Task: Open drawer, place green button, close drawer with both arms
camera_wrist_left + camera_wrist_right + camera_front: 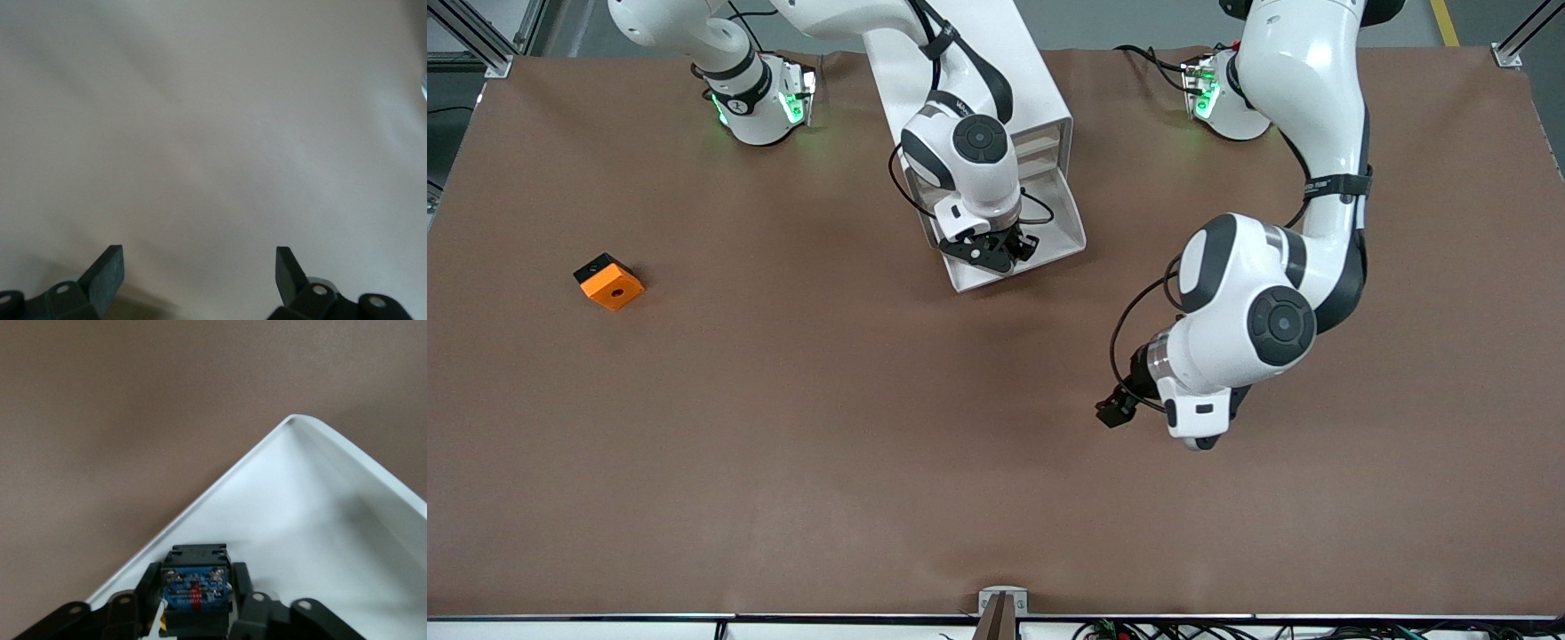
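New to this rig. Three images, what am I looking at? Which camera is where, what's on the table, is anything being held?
Two white robot arms at a brown table, each ending in a black two-finger gripper.

The wide picture comes from a high camera facing the robots, with their bases along its top. The other two come from cameras on each arm's wrist, looking past the fingers.

The right gripper is over an open white drawer pulled out of a white cabinet. Its wrist view shows its fingers shut on the button, seen base-on as a dark block with a blue face, above the drawer's floor.

The left gripper hovers over bare table toward the left arm's end; its wrist view shows the fingers open and empty.

An orange cube with a hole lies toward the right arm's end.
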You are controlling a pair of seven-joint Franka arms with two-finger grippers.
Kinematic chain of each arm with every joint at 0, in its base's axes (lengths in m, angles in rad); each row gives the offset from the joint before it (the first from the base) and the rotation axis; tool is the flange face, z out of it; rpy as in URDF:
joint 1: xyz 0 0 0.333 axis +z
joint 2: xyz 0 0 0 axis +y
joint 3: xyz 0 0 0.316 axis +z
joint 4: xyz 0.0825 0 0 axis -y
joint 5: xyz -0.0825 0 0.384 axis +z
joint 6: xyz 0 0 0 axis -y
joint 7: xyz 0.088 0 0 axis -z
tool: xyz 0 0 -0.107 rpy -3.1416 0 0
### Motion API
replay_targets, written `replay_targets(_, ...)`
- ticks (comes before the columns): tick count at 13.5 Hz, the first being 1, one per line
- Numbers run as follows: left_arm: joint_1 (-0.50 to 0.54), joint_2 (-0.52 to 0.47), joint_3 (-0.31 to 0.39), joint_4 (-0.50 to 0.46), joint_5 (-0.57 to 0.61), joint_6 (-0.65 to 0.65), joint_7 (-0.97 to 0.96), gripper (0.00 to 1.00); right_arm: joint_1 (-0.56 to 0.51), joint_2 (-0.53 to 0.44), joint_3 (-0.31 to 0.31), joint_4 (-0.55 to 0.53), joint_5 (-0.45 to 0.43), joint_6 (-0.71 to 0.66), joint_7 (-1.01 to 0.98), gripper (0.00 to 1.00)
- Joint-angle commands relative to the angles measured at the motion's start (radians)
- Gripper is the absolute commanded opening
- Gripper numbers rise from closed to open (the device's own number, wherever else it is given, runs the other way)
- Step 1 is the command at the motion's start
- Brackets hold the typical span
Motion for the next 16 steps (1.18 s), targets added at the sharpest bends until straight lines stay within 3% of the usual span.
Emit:
replay_targets(1,-0.018,-0.005,-0.018,-0.038,0.026,0.061,0.085,1.0,0.011,0.034,-0.009,0.031,-0.019,0.0,0.053,1.0)
replay_targets(4,-0.065,0.0,-0.027,-0.133,0.018,0.192,0.075,1.0,0.014,0.032,-0.009,0.033,-0.019,-0.006,0.05,1.0)
replay_targets(7,-0.07,0.02,-0.033,-0.141,0.023,0.259,0.098,1.0,0.016,0.029,-0.008,0.042,-0.018,-0.014,0.042,1.0)
replay_targets(12,-0.069,0.009,-0.032,-0.133,0.03,0.259,0.317,1.0,0.008,0.017,-0.006,0.056,-0.018,-0.041,0.027,1.0)
replay_targets(16,-0.069,-0.029,-0.03,-0.13,0.165,0.239,0.317,1.0,-0.009,0.017,-0.008,0.193,-0.018,-0.236,0.005,1.0)
